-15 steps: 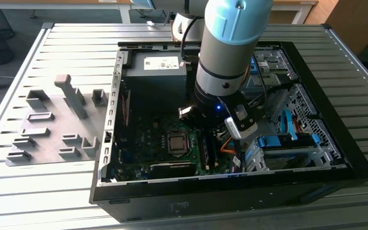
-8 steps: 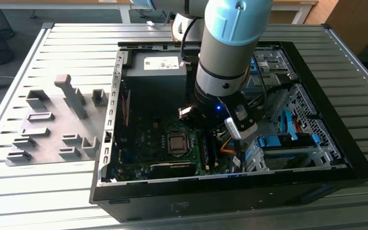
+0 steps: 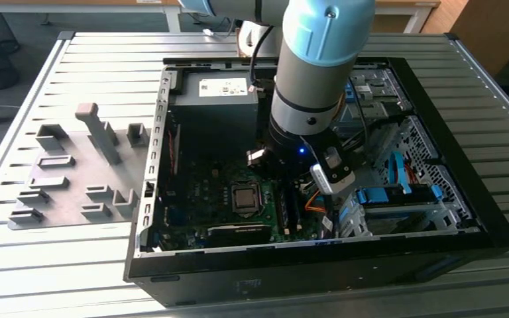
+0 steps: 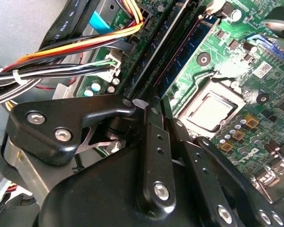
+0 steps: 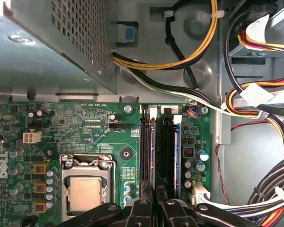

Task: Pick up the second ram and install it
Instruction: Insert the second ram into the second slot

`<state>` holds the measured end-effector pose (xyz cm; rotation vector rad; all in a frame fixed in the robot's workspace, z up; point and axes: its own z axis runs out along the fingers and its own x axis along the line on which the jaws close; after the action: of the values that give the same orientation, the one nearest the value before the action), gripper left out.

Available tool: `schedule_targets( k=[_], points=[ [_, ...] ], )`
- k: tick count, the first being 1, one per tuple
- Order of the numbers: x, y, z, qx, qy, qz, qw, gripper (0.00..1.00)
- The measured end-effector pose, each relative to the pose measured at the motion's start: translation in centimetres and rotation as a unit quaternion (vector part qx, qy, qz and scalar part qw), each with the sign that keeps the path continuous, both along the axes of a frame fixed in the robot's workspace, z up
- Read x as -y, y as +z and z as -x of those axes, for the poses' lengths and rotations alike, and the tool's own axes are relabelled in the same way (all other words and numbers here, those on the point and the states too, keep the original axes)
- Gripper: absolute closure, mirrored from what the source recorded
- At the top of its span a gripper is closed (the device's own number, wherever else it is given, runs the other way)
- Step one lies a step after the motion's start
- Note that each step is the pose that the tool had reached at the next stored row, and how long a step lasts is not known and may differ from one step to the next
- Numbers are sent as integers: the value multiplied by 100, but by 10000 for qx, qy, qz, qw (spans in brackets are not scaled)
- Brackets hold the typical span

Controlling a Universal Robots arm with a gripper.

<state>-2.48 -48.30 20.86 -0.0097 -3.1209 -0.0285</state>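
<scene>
The exterior view shows a slatted metal surface (image 3: 77,265) carrying an open black computer case (image 3: 466,225) lying on its side, so its motherboard (image 3: 206,199) faces upward for access. To the exterior view's left of the case sits a grey fixture plate (image 3: 69,172) with upright holder blocks. The robot arm (image 3: 321,73) reaches straight down into the case, its gripper (image 3: 277,173) low over the memory slots just beside the processor socket (image 3: 246,197).

In the first wrist view, the gripper (image 5: 154,208) looks pressed close together, fingers (image 5: 138,210) bracketing the line of the slots (image 5: 154,151). A blue-edged stick, judged to be the second ram (image 5: 177,161), stands seated in the slot nearest the cable side. Whether the gripper pinches it or merely presses down cannot be told.

Room is tight: bundled power cables (image 5: 260,194) crowd one side, the power supply (image 5: 52,42) walls another. In the second wrist view the gripper (image 4: 154,142) hangs over the slots, with the socket (image 4: 213,106) close alongside.
</scene>
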Motion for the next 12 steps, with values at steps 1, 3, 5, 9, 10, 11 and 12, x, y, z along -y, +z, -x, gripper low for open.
schedule_targets(
  k=[1,3,5,9,10,11,12],
  points=[
    [0,0,0,0,0,0,10000,86],
    [0,-1,0,0,0,0,10000,86],
    [0,-1,0,0,0,-1,10000,86],
    [0,-2,0,0,0,-1,10000,78],
    [-1,0,0,0,0,-1,10000,78],
    [0,11,0,0,0,-1,10000,78],
    [0,37,0,0,0,-1,10000,78]
  ],
)
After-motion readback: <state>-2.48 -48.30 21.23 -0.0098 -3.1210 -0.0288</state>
